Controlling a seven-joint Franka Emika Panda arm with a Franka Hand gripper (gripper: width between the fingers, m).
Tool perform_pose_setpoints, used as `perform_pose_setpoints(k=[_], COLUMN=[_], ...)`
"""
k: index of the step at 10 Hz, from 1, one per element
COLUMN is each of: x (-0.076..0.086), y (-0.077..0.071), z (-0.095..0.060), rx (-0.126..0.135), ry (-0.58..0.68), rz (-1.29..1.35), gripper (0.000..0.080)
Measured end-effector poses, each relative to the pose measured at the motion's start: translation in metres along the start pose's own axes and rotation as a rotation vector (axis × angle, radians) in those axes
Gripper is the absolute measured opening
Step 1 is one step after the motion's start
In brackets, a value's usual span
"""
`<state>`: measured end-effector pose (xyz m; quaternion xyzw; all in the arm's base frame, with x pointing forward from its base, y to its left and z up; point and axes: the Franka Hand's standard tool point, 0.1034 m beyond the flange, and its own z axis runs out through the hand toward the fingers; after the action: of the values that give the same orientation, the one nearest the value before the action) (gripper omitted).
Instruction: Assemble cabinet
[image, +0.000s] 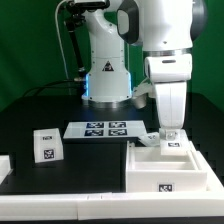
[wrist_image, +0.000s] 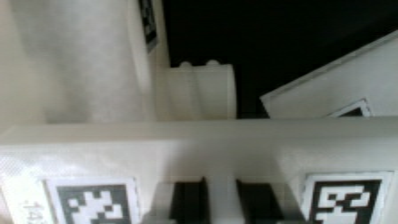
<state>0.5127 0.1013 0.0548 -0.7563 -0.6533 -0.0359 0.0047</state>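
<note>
The cabinet (image: 165, 172), a white boxy body with a tag on its front, lies at the front on the exterior view's right. My gripper (image: 168, 130) stands straight down over its back edge. There it is shut on a small white tagged panel (image: 170, 142). In the wrist view the two dark fingers (wrist_image: 187, 200) stand close together on a thin white strip of that panel (wrist_image: 107, 160), with a tag on either side of my gripper (wrist_image: 222, 197). Beyond the panel I see the cabinet's white walls (wrist_image: 71, 70) and a ribbed post (wrist_image: 205, 90).
The marker board (image: 102, 128) lies in the middle in front of the robot's base. A small loose white tagged block (image: 45, 145) stands on the exterior view's left. Another white piece (image: 5, 165) shows at the far left edge. The table is black.
</note>
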Motion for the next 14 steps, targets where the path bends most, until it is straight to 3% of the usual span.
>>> perform_pose_setpoints(k=[3,7,8,12,14], x=[0.0,-0.001,0.0,0.0,0.0], y=[0.013,0.034,0.037,0.073,0.078], z=[0.0,0.0,0.0,0.001,0.002], rx=[-0.001,-0.023,-0.016,-0.029,-0.017], ry=[0.001,0.013,0.011,0.013,0.008], rz=[-0.001,-0.01,-0.01,-0.002,0.0], gripper=[0.007,0.007,0.007,0.0072,0.0074])
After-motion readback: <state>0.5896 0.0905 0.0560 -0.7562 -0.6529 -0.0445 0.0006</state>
